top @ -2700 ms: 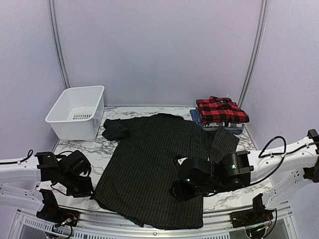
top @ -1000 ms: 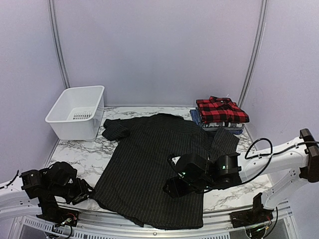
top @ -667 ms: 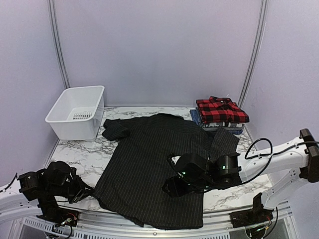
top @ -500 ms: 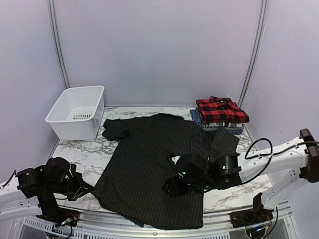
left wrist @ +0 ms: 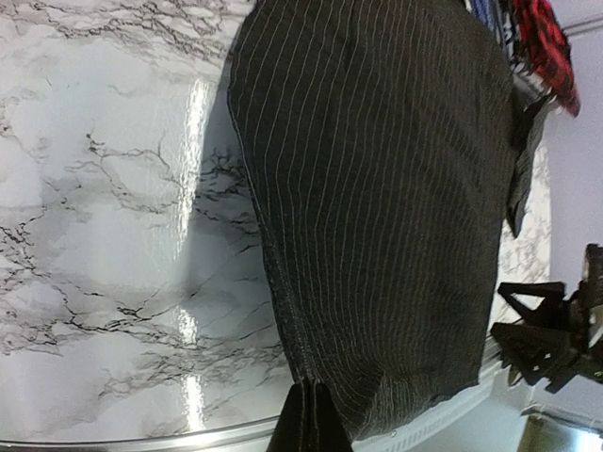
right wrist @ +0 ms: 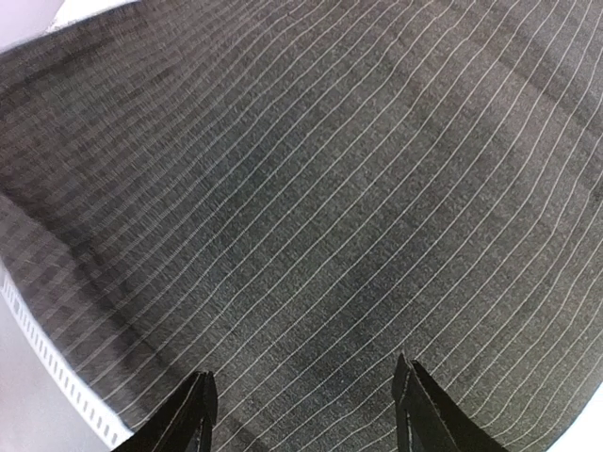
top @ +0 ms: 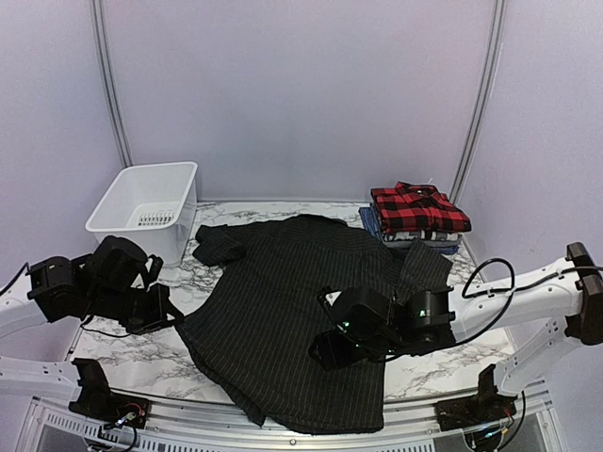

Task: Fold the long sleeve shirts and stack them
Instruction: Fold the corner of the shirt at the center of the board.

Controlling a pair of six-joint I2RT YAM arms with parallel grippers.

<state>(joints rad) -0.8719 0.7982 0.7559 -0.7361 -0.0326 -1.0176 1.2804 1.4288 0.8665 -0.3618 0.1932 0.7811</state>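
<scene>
Left tool (left wrist: pixel 306 405) pinched shut, arm held up, right tool (right wrist: pixel 303 377) spread open, low.

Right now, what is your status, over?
Left gripper shut on black shirt hem. Right gripper open over it. Folded stack far right, no obstruction.

Black pinstriped shirt (top: pixel 292 301): spread flat across the middle of the desk (top: pixel 122 353), hem at the desk's near edge, near-left hem corner pinched in the left hand (left wrist: pixel 303 400). Red plaid shirt (top: pixel 417 208): folded, topping other folded shirts (top: pixel 424 240) at the desk's far-right corner.

White links (top: pixel 528 290) carry black joints (top: pixel 113 275), cables (top: pixel 478 273), green lights (top: pixel 420 314).
</scene>
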